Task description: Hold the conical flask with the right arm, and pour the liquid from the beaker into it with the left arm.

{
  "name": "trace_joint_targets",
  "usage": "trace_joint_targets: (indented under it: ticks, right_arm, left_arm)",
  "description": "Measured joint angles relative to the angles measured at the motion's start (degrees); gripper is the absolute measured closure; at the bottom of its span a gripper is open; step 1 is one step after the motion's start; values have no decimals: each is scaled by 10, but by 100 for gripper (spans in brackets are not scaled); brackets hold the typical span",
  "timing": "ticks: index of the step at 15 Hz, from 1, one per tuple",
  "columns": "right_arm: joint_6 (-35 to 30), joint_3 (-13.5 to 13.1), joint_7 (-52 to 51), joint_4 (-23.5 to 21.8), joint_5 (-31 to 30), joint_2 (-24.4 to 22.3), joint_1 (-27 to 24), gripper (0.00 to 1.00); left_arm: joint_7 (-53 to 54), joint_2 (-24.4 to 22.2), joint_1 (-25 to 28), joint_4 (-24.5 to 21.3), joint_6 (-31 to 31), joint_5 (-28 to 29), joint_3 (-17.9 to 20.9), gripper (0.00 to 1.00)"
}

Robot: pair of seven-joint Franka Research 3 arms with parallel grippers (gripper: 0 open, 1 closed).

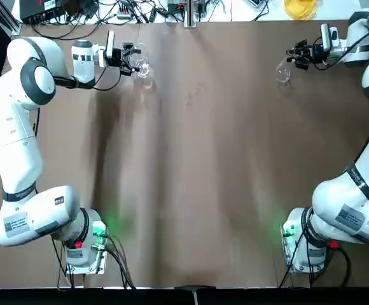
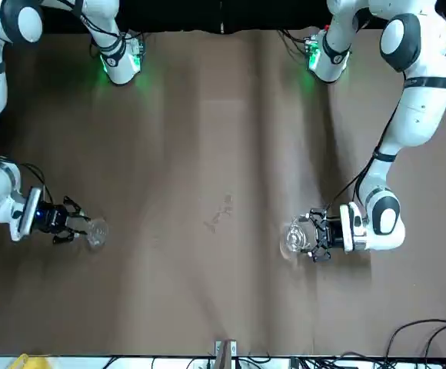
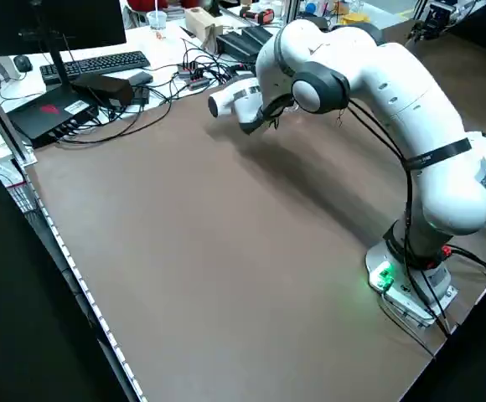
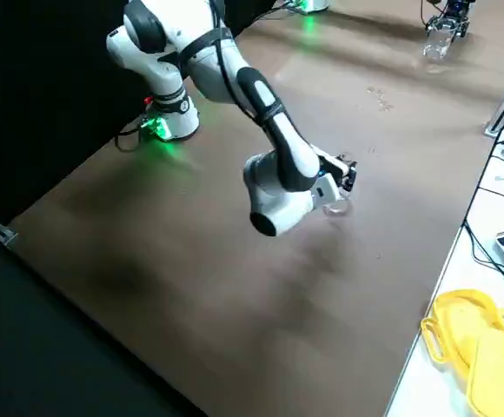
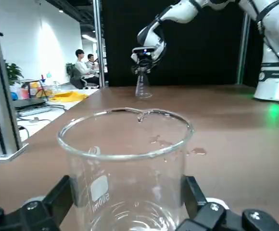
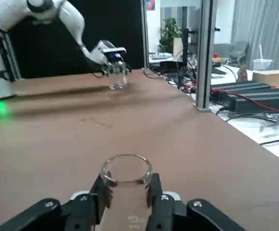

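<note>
While left claw (image 5: 130,197) grips beaker (image 5: 130,168), right arm (image 1: 356,146) bends.

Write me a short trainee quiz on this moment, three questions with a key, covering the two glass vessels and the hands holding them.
1. Multiple choice: What grips the conical flask?
a) the left hand
b) the right hand
c) neither hand

2. True or false: The beaker and the flask are touching.

3. Fill in the missing word, "upright" or "upside-down": Between the fingers of the left hand, the beaker is held ___.

Key: 1. b; 2. false; 3. upright
</note>
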Motion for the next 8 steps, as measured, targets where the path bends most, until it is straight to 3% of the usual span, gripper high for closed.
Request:
trace_joint_targets:
  ticks: [4,8]
  right_arm:
    - [-38,0,1,-4,-33,10,-47,61]
    - [-43,0,-31,-4,-37,32,-66,61]
  left_arm:
    - [17,34,-14,8,45,-23,1,4]
    - [17,39,-16,13,56,-33,2,4]
